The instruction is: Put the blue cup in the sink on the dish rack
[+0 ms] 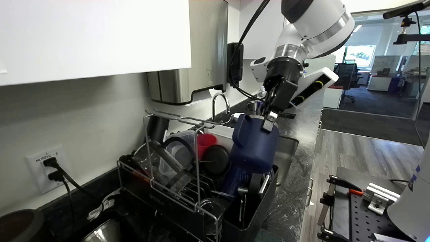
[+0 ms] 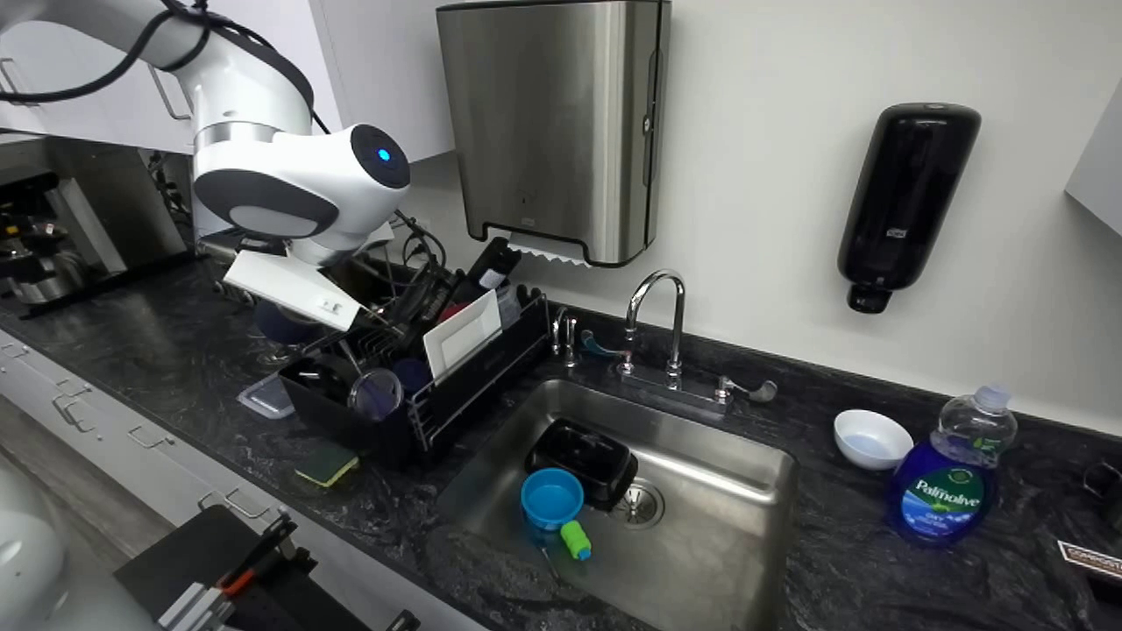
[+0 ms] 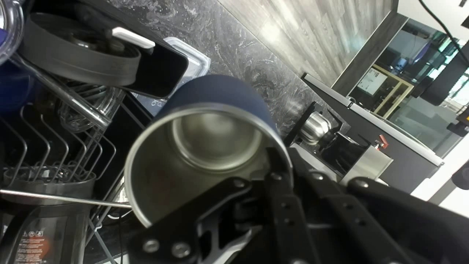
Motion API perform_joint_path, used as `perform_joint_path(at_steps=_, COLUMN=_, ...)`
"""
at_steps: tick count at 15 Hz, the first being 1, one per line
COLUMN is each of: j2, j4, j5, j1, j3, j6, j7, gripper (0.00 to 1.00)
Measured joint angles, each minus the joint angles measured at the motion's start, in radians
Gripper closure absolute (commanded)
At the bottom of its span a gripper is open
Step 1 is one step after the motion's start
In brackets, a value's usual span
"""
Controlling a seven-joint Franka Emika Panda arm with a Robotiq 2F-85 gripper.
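Two fingers (image 3: 277, 165) in the wrist view pinch the wall of the blue cup (image 3: 220, 90), one inside, one outside: the gripper (image 3: 287, 161) is clamped on it. It hangs tilted, mouth up, in an exterior view; whether over the rack (image 2: 486, 364) or just beside it, I cannot tell. The rack holds a white plate (image 2: 465, 333) and a red cup (image 1: 207, 141). Farther off, a light-blue bowl (image 2: 552, 495) sits in the sink (image 2: 701, 543) near a black container (image 2: 578, 456). Past the sink stand a white bowl (image 2: 868, 438) and soap (image 2: 942, 499).
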Motion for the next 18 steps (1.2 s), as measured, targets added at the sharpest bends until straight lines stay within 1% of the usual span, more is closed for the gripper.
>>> perform_joint_path(at_steps=7, j2=0.0, j4=-0.001, j5=-0.002, j1=0.001, j3=0.0, j6=-0.004, j7=-0.001, gripper=0.98)
perform_joint_path(at_steps=14, j2=-0.008, j4=0.007, j5=0.007, j1=0.043, j3=0.001, j6=-0.041, j7=-0.001, gripper=0.98)
perform_joint_path(at_steps=18, j2=-0.008, j4=0.011, j5=0.017, j1=0.048, j3=0.001, j6=-0.045, j7=-0.001, gripper=0.98)
